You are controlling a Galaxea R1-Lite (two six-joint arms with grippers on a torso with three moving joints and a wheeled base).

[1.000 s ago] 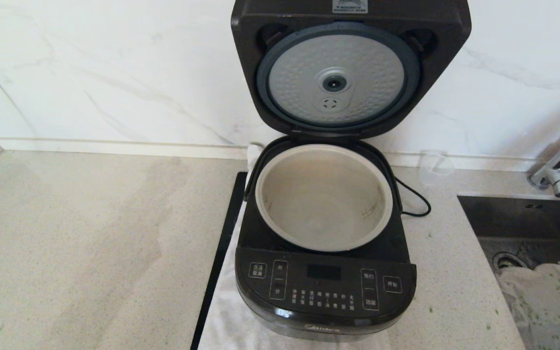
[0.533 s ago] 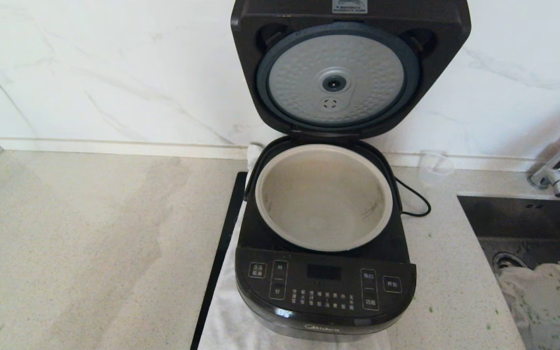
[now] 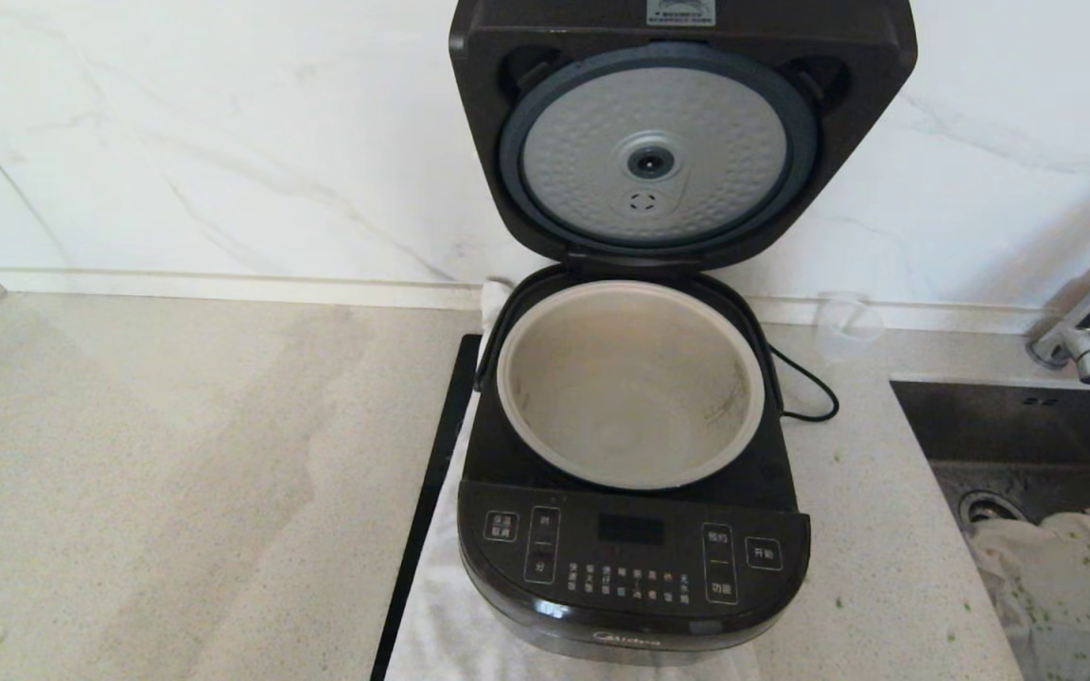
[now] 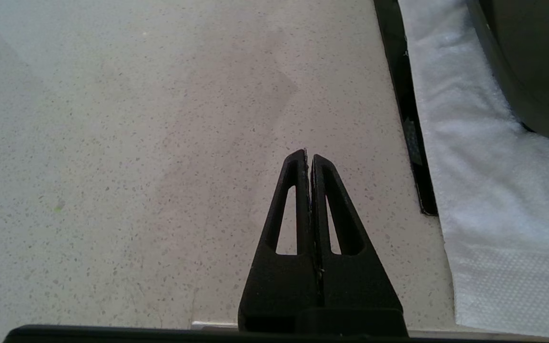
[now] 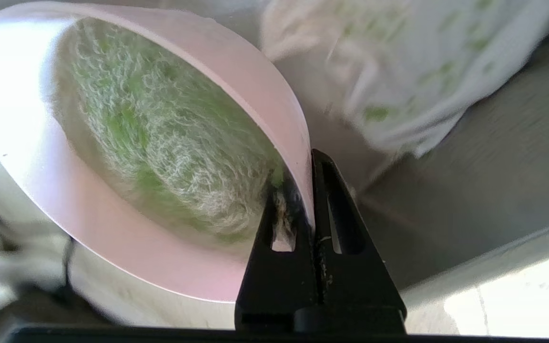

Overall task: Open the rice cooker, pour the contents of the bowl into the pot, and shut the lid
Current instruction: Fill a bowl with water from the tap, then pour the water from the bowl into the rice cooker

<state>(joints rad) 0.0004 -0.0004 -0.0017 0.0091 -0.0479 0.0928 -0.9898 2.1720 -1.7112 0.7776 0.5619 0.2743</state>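
Your bowl [image 5: 127, 157], pink inside and loaded with chopped green contents [image 5: 160, 138], rides tilted in the right pincer [image 5: 309, 164], which is clamped thin on its rim, one finger inside and one outside, above the sink [image 3: 1028, 426] where a speckled white cloth [image 3: 1065, 577] lies. In the head view only a pale sliver of it shows at the right edge, well apart from the rice cooker [image 3: 635, 558], which stands on the bench [image 3: 176, 473] with the lid [image 3: 682, 132] swung fully up and the pot [image 3: 630, 383] bare and waiting. The left pincer [image 4: 310, 159] hangs pressed together over bare bench beside the white towel [image 4: 484, 166], holding nothing. Your risk is the carry: a rim pinch this narrow could let the bowl swivel or slip, and its present tilt may shed greens before it reaches the pot; stray flecks already dot the bench. Watch the raised lid on approach.
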